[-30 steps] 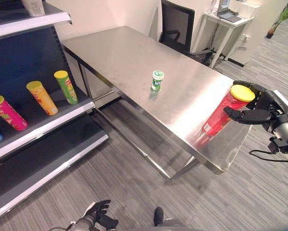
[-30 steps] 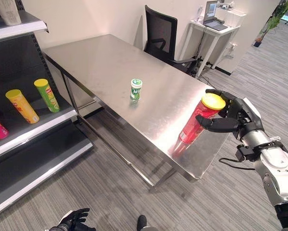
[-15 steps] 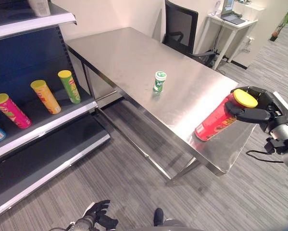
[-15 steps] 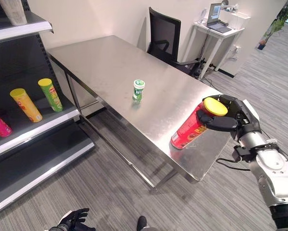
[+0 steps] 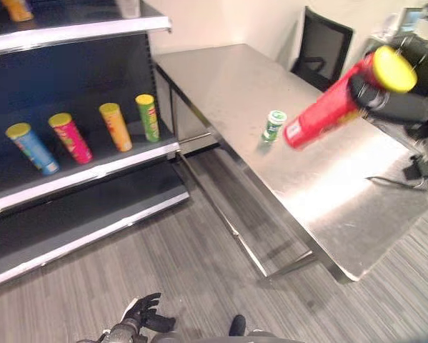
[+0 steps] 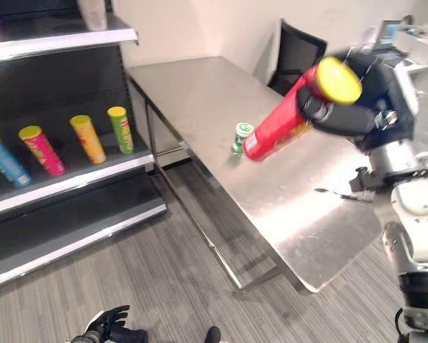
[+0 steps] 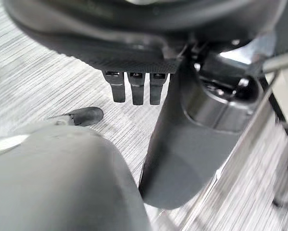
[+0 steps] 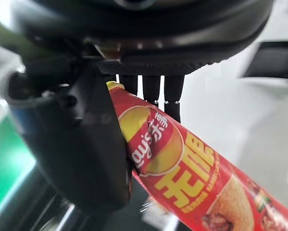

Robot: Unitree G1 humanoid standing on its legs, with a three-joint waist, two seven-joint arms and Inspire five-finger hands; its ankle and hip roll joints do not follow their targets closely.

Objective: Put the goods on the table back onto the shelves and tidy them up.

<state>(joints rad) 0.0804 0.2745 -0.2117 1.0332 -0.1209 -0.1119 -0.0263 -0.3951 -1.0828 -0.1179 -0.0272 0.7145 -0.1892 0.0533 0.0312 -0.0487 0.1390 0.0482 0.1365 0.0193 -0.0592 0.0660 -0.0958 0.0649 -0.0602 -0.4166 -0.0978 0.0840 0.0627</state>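
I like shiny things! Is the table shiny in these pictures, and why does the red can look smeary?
Left eye view: the steel table shines pale with glare near its front corner. Both eye views: the red can in the right hand looks streaky with motion blur. Right wrist view: the can is close and its far end goes soft.

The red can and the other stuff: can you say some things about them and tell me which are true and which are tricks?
1. The right hand holds the red can up in the air. True.
2. The red can has a blue lid. False: its lid is yellow.
3. A small green bottle stands on the table. True.
4. The shelf with the cans is bare. False: four cans stand on it, blue, pink, orange and green.
5. The left hand holds a can. False: it hangs low over the floor, holding nothing.
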